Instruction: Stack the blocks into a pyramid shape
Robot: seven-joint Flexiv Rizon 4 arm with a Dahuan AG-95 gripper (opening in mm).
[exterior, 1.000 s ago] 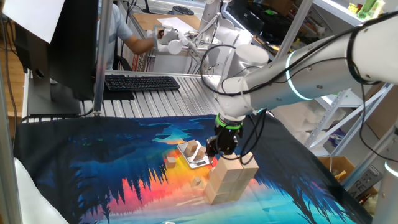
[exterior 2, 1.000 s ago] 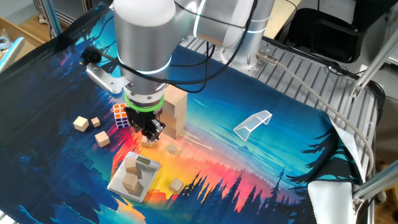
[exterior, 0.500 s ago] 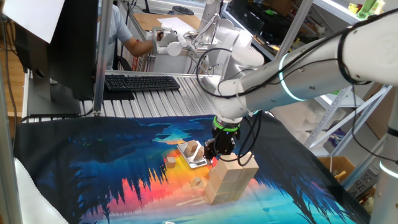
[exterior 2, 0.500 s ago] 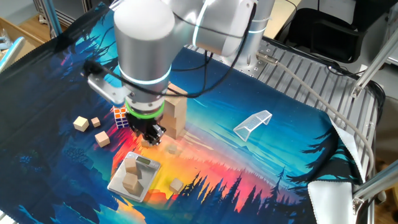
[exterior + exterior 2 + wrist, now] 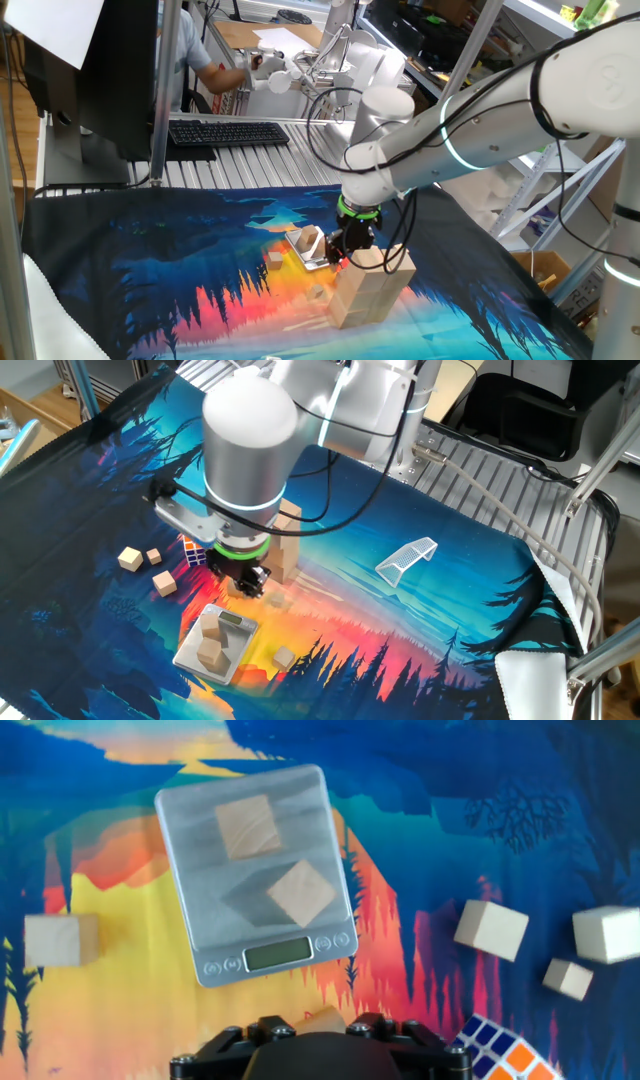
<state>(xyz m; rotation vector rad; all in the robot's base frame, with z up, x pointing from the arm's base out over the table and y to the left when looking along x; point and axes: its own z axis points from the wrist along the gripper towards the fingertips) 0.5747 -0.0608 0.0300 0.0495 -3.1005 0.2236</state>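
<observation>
A stack of large pale wooden bricks (image 5: 370,290) stands on the printed cloth; it also shows in the other fixed view (image 5: 283,540). My gripper (image 5: 349,246) hangs low beside the stack, between it and the silver scale (image 5: 192,657). In the hand view the gripper (image 5: 322,1020) sits at the bottom edge, shut on a small wooden block (image 5: 320,1017) whose tip shows between the fingers. Two wooden cubes (image 5: 248,825) (image 5: 302,892) lie on the scale (image 5: 190,850). Loose cubes lie on the cloth (image 5: 491,930) (image 5: 607,934) (image 5: 568,978) (image 5: 60,940).
A Rubik's cube (image 5: 192,547) sits beside the brick stack, also at the hand view's bottom right (image 5: 490,1050). A white mesh piece (image 5: 407,557) lies to the right. A keyboard (image 5: 228,132) and a person are beyond the cloth's far edge.
The gripper sits slightly lower. The blocks on the cloth and scale have not moved.
</observation>
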